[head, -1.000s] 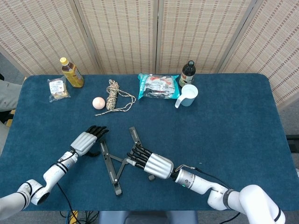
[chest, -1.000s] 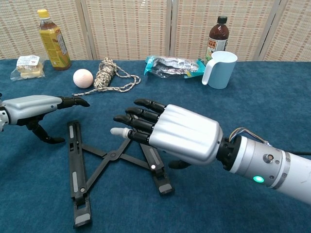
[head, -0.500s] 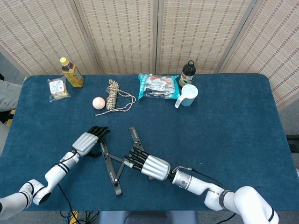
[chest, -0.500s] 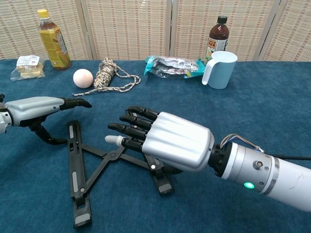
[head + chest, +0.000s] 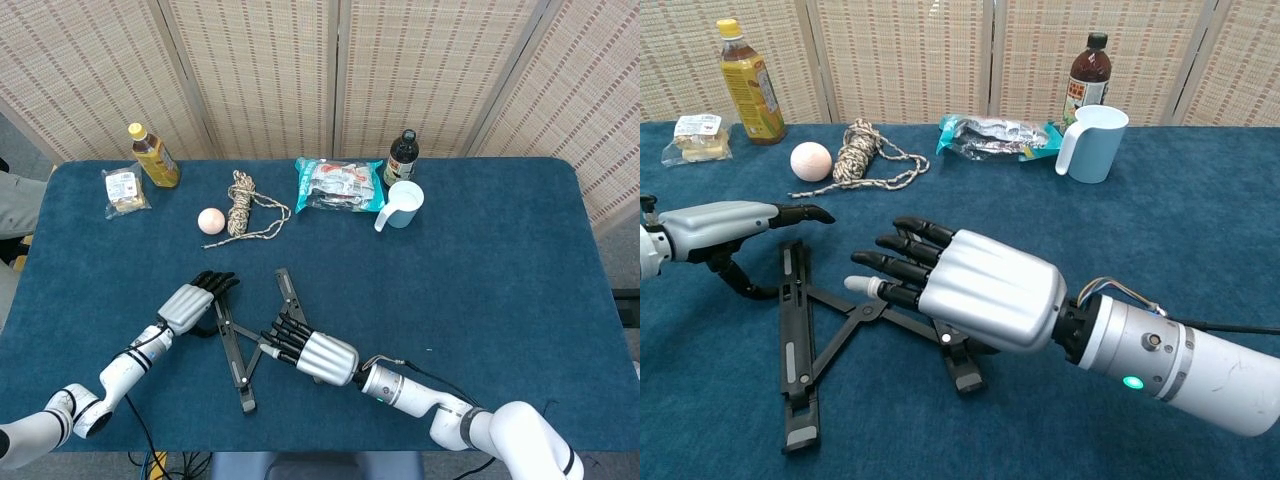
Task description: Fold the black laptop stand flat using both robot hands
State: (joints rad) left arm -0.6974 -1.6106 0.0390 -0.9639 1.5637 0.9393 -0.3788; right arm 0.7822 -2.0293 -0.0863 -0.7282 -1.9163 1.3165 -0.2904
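Observation:
The black laptop stand (image 5: 232, 350) lies on the blue table near the front edge, its two long bars joined by crossed links in a narrow V. In the chest view the stand's left bar (image 5: 790, 340) runs toward the camera. My left hand (image 5: 190, 303) hovers at the far end of that bar with fingers stretched out flat and thumb (image 5: 740, 280) hanging beside it. My right hand (image 5: 960, 285) lies flat over the stand's right bar (image 5: 288, 292), fingers straight and pointing left, hiding most of that bar. Neither hand grips anything.
Along the back stand a yellow tea bottle (image 5: 153, 156), a snack packet (image 5: 124, 190), a pale ball (image 5: 211, 221), a coil of rope (image 5: 243, 207), a foil packet (image 5: 340, 185), a dark bottle (image 5: 401, 157) and a light-blue mug (image 5: 404, 203).
My right hand has slid left over the right bar, and the stand's bars have drawn closer together. The left hand has edged slightly toward the left bar.

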